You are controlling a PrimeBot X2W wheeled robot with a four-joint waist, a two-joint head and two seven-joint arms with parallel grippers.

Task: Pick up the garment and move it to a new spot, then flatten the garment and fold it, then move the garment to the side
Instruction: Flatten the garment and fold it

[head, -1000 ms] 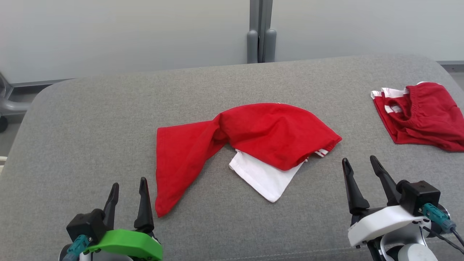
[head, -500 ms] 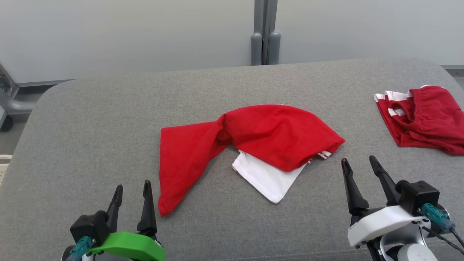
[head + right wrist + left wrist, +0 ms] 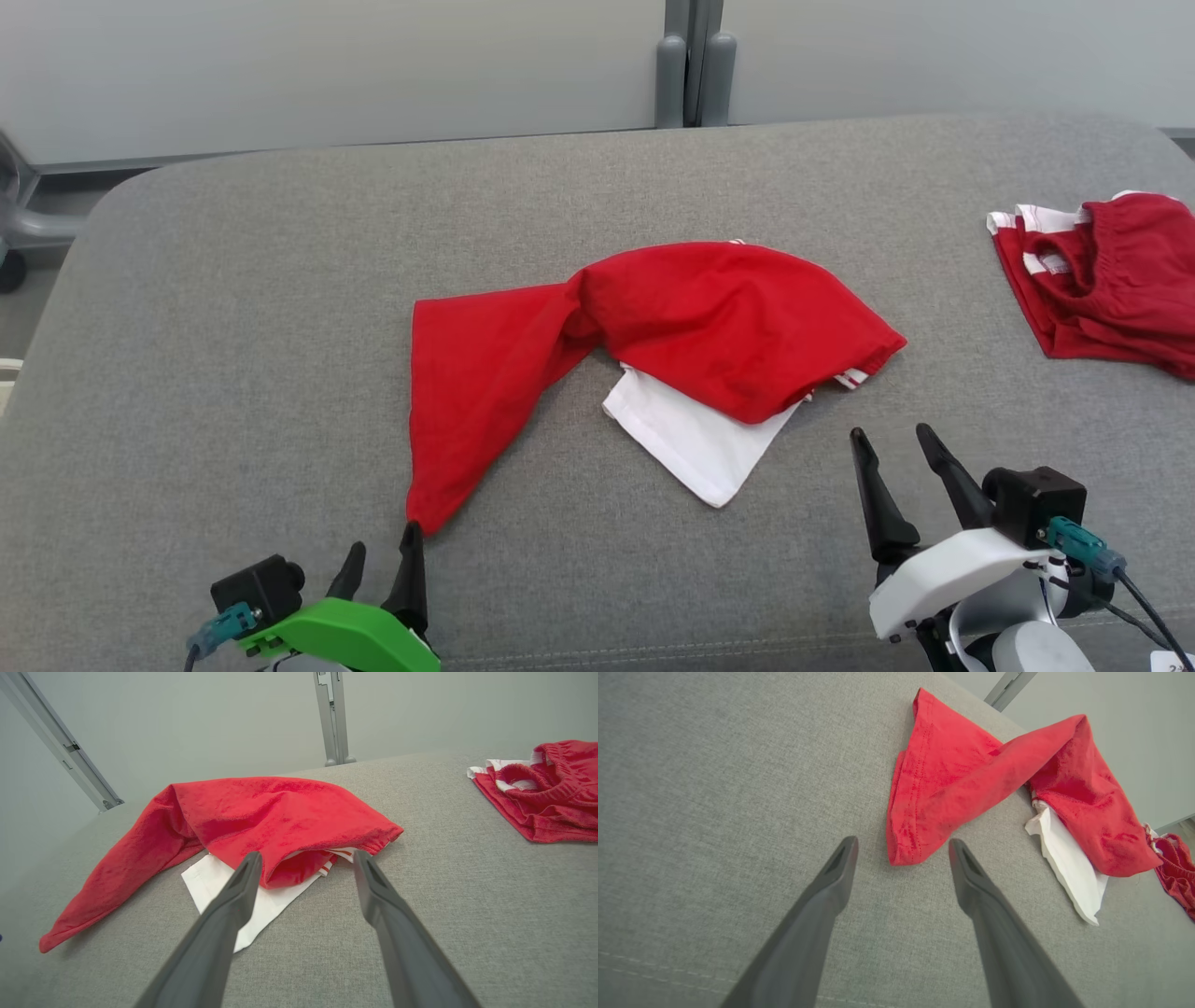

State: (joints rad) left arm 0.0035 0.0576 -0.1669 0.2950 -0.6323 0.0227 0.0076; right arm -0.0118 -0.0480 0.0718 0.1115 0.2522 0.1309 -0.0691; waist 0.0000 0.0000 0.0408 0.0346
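A crumpled red garment (image 3: 709, 327) with a white part poking out beneath it lies mid-surface on the grey cushion (image 3: 233, 327). One long red corner trails toward me. My left gripper (image 3: 385, 543) is open, its fingertips right at that corner. In the left wrist view the corner of the garment (image 3: 952, 774) lies just ahead of the gap of the left gripper (image 3: 902, 841). My right gripper (image 3: 889, 432) is open and empty, just short of the garment's right edge. In the right wrist view the garment (image 3: 261, 812) sits beyond the right gripper (image 3: 307, 855).
A second red garment (image 3: 1111, 280) with white trim lies bunched at the cushion's far right edge, also in the right wrist view as the second red garment (image 3: 546, 798). A grey post (image 3: 695, 65) stands behind the cushion against a pale wall.
The head view has shifted. My left gripper has lowered, so its tips now meet the garment's near corner. The right gripper has edged left. The garment lies unchanged.
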